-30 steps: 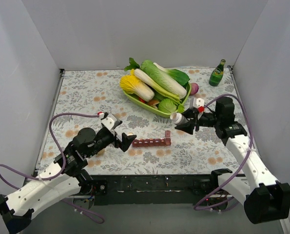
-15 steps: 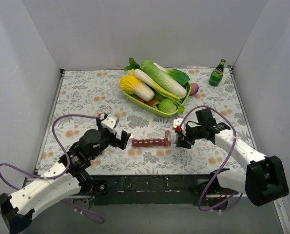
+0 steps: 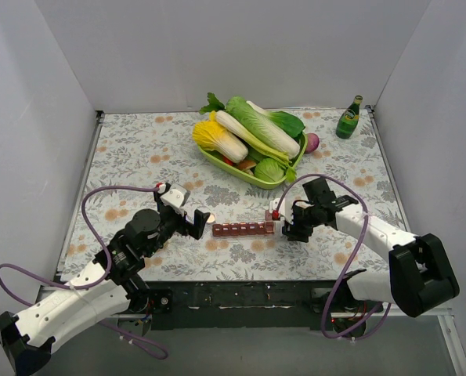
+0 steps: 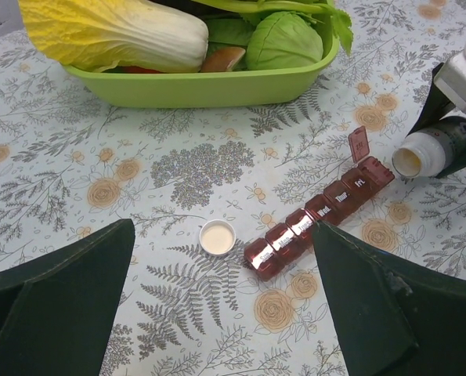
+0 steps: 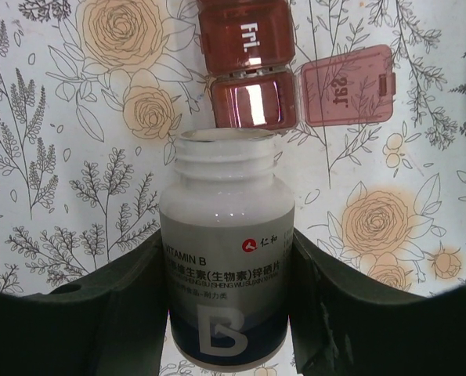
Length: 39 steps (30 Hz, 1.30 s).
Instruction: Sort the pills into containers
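Pinched mid-body in right pincer (image 5: pixel 226 266): uncapped bottle (image 5: pixel 226 188), mouth at open end of organiser (image 5: pixel 247 47) ahead; left pincer (image 4: pixel 223 235) spread.
Pills unseen, likely tiny; pour, never pinch; organiser light.

Bright even light, soft shadows; glare on pill organiser (image 5: pixel 247 106), focus sharp

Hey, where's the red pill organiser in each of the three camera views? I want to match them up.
Top external: the pill organiser lies crosswise just below centre, between the two arms.
Left wrist: right of centre, running diagonally up to the right.
Right wrist: top centre, only its open end showing.
Shared landmark: the uncapped vitamin bottle, its mouth at the organiser's open end compartment.
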Motion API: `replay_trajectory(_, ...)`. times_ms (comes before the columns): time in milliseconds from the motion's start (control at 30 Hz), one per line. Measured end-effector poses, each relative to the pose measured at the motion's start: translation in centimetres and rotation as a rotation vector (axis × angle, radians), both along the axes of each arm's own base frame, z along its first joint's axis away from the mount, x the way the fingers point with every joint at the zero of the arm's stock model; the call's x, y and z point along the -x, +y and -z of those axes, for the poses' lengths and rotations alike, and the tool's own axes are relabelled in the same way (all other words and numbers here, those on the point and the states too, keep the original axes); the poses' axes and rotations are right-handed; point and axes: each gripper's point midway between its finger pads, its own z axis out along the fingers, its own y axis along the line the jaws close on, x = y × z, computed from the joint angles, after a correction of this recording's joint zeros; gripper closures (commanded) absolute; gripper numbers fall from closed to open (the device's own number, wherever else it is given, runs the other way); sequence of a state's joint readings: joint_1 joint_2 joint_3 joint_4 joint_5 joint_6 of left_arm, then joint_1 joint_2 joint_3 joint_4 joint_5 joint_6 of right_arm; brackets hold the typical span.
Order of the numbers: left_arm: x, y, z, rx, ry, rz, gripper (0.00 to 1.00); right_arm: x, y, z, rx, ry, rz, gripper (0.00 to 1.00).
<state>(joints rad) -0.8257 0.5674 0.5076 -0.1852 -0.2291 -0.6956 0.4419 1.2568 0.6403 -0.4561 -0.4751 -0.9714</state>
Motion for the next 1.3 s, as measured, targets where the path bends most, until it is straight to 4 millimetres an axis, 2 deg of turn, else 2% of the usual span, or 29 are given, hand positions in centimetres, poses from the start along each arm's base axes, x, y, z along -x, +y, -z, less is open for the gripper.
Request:
replay_trajectory(367, 0.1, 0.0, 0.0, 0.006, -0.006, 0.0, 0.02, -0.2, 0.0, 0.6, 0.085, 0.009, 0.004, 0.99)
replay_trajectory(933, 0.1, 0.1, -0.2, 0.01, -0.011, 0.002, 0.02, -1.0, -0.1, -0.5, 0.138, -0.003, 0.035, 0.99)
replay_trajectory(1300, 0.1, 0.1, -0.2, 0.009, -0.013, 0.005, 0.02, -0.6, -0.2, -0.2, 0.179, 0.017, 0.041, 0.99)
